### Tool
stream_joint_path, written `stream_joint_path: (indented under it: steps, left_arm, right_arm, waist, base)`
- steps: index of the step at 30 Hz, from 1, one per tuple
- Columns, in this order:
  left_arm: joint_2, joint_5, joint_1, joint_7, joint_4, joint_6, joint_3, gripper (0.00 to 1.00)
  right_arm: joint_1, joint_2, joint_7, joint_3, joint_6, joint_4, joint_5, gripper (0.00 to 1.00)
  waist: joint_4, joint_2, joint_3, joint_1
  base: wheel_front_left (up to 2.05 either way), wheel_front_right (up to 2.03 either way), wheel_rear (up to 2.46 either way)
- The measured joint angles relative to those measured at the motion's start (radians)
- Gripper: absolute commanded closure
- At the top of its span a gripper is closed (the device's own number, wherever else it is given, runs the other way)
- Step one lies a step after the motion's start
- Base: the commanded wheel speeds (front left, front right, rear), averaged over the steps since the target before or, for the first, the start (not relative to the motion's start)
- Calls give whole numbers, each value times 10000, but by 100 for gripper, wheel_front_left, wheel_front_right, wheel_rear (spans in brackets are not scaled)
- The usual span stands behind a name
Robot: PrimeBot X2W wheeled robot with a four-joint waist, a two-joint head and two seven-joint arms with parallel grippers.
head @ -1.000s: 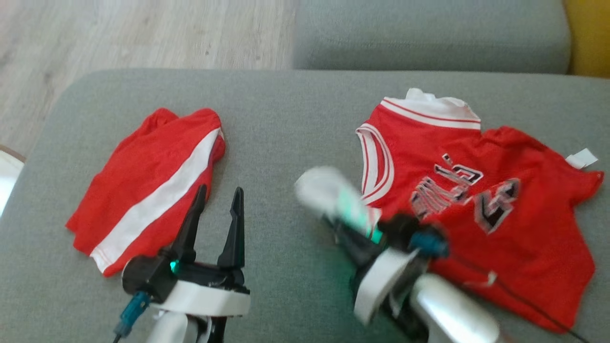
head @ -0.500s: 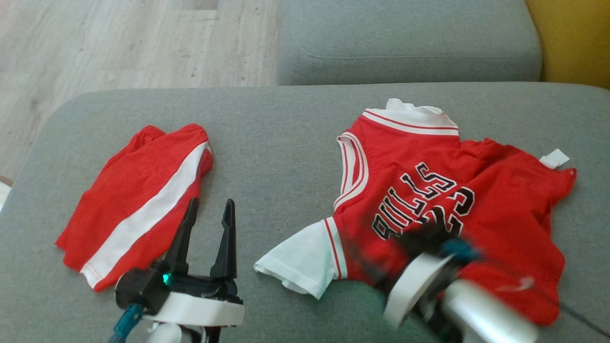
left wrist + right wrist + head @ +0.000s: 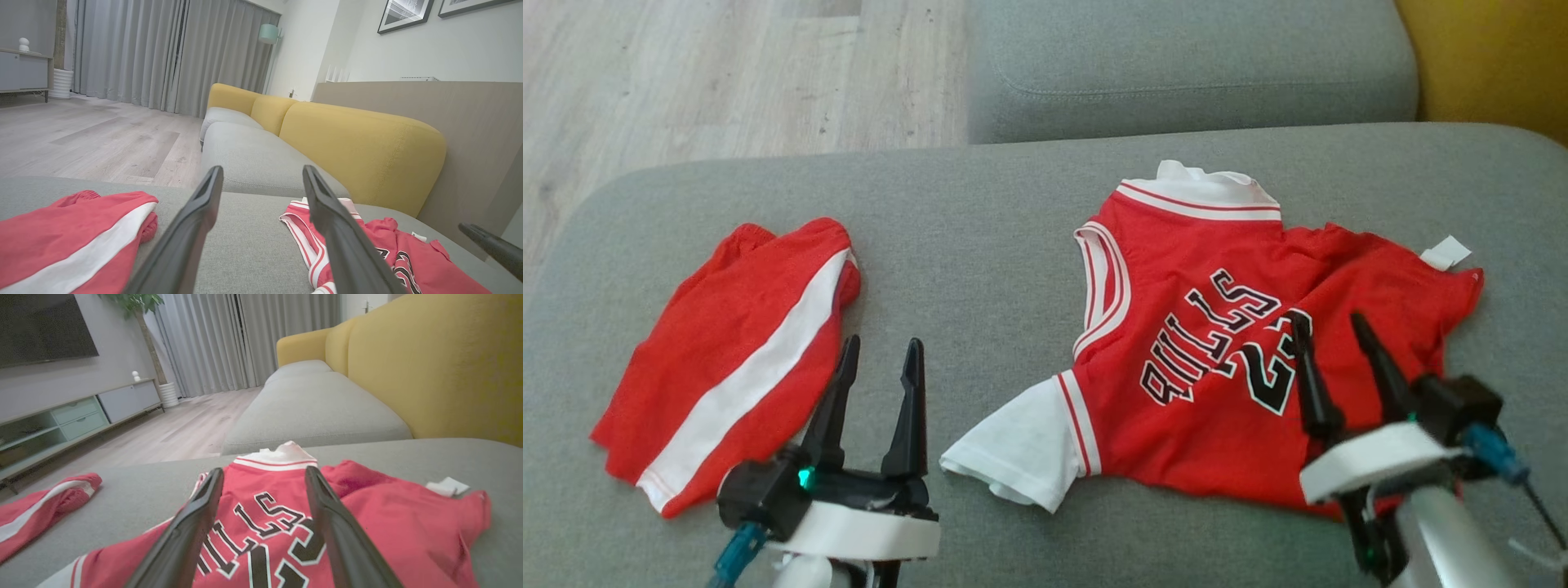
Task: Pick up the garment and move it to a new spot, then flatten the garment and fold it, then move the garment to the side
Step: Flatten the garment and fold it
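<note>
Red basketball jersey (image 3: 1225, 441) with white trim and black lettering lies on the right half of the broad grey fabric seat cushion (image 3: 996, 245), print side up. It is rumpled and unfolded. A white band with a red stripe marks its far edge. One white sleeve (image 3: 1021, 449) sticks out flat from its near left corner, and a small white label (image 3: 1445, 251) shows at its far right edge. I record the right gripper (image 3: 1327, 318) over the near right part of the jersey, its two long dark fingers spread apart with nothing between them. In the right wrist view they frame the lettering, and I cannot tell whether the tips touch the cloth. I record the left gripper (image 3: 882, 341) at the near edge of the cushion, over bare grey fabric, fingers likewise apart and empty. It stands just beside the near right edge of a pair of red mesh shorts (image 3: 727, 359) with a white side stripe. These shorts lie bunched on the left half of the cushion, well apart from the jersey. Beyond the cushion I note a second grey seat cushion (image 3: 1176, 65), pale wood flooring (image 3: 686, 73) to its left and a mustard-yellow backrest (image 3: 449, 367) to its right.
</note>
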Motion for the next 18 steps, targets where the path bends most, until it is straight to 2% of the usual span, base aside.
stream_joint_path:
  steps: [4,10,13,18]
  left_arm:
    - [0,2,34,0,-56,-4,-10,0]
    - [0,50,-105,0,-198,-48,-159,0]
    - [-2,58,-739,0,-245,-59,-420,0]
    - [-8,-52,-1378,0,-240,-73,-721,0]
  right_arm:
    - [251,274,2,-502,0,-255,-533,0]
    - [-417,420,529,-1417,0,-420,-1459,0]
    - [-1938,449,1657,-1810,0,81,-2121,0]
    - [-3713,437,3072,-1839,0,1509,-2382,0]
  waist:
    - [-28,0,156,-1]
    - [121,0,718,0]
    - [388,0,1443,2]
    - [806,0,2162,3]
  base:
    - [0,0,0]
    - [0,0,0]
    - [0,0,0]
    - [0,0,0]
